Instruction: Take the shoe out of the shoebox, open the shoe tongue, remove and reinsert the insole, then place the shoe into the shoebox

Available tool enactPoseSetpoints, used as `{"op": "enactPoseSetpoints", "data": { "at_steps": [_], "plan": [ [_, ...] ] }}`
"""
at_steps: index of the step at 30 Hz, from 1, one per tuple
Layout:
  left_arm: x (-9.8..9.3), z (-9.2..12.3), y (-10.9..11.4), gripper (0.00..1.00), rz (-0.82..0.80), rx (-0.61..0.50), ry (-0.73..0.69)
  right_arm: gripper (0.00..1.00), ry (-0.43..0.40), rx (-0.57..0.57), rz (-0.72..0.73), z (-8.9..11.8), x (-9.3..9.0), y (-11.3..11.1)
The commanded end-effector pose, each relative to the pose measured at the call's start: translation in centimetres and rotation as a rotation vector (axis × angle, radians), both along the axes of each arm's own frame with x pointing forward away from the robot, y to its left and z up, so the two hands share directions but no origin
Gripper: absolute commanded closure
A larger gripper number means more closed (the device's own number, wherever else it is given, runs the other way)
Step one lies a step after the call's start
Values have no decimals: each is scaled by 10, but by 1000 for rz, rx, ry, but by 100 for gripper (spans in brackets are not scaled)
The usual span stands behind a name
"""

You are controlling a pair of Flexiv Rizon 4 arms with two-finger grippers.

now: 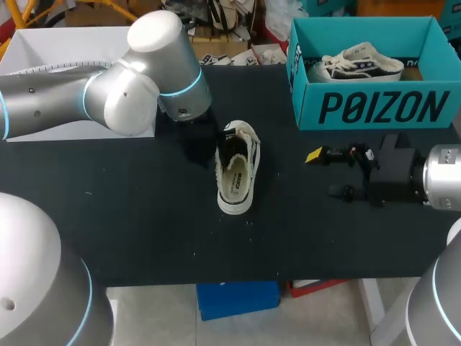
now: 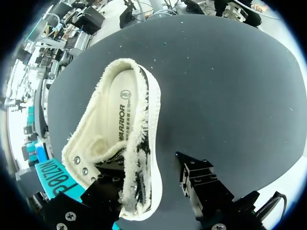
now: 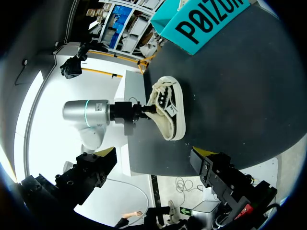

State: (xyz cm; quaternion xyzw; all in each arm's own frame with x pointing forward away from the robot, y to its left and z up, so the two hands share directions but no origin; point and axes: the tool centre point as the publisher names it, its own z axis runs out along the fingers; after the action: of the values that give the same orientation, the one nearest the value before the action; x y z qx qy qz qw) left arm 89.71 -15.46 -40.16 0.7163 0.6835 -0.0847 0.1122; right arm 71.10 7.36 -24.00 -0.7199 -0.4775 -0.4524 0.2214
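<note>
A white low sneaker [image 1: 236, 173] with black sides and frayed edges stands upright mid-table, its insole [image 2: 117, 120] showing inside. My left gripper [image 2: 144, 167] sits at its laced end. One finger is against the eyelet side, and the other finger [image 2: 199, 179] stands clear of the sole, so the gripper is open with the shoe's side wall between. In the head view my left arm's wrist [image 1: 180, 86] hides most of it. My right gripper [image 1: 325, 174] hangs wide open to the right of the shoe [image 3: 168, 112], holding nothing.
The teal shoebox [image 1: 374, 108] stands at the back right with a second sneaker [image 1: 360, 63] inside. A white box [image 1: 43, 50] sits at the back left.
</note>
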Motion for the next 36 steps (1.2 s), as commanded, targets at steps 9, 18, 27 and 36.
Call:
{"op": "enactPoseSetpoints", "data": {
  "at_steps": [9,18,27,36],
  "plan": [
    [15,-15,-9,100,28,31,-49,0,1,0,0,0,0,0],
    [15,9,-5,100,15,13,-34,0,1,0,0,0,0,0],
    [13,52,-2,100,13,-13,-57,0,1,0,0,0,0,0],
    [16,107,4,100,115,-1,-78,0,1,0,0,0,0,0]
  ]
}}
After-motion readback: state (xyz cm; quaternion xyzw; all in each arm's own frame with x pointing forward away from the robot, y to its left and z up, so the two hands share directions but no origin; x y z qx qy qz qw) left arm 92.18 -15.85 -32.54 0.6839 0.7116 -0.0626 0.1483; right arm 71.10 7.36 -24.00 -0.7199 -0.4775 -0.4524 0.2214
